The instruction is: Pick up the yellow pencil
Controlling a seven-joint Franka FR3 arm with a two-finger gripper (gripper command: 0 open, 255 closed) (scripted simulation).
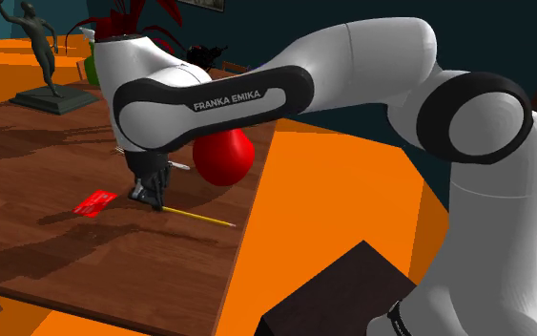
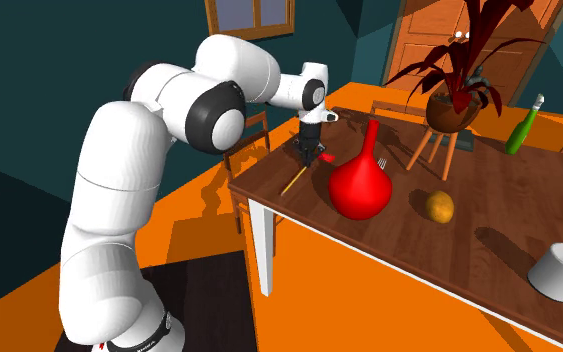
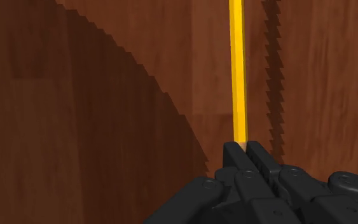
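The gripper (image 1: 150,194) stood low over the brown wooden table (image 1: 47,258), its two black fingers pinching one end of the yellow pencil (image 1: 204,219). In the wrist view the fingers (image 3: 231,156) were drawn in tight on either side of the pencil's (image 3: 237,70) near end, and the rest of it ran straight away from the fingertips across the wood, with a jagged shadow beside it.

In the shoulder view the pencil lay near the table's edge, at about seven o'clock from a round red vase (image 1: 223,157). A small red card (image 1: 95,202) lay at nine o'clock from the gripper, and a dark statue (image 1: 51,67) stood far off at eleven o'clock.

In the second exterior view the gripper (image 2: 309,155) hung from the white arm (image 2: 239,70), with the pencil (image 2: 292,183) at nine o'clock from the vase (image 2: 361,180). A potato (image 2: 440,206) sat at four o'clock from the vase, and a red-leaved potted plant (image 2: 452,100) at two o'clock.
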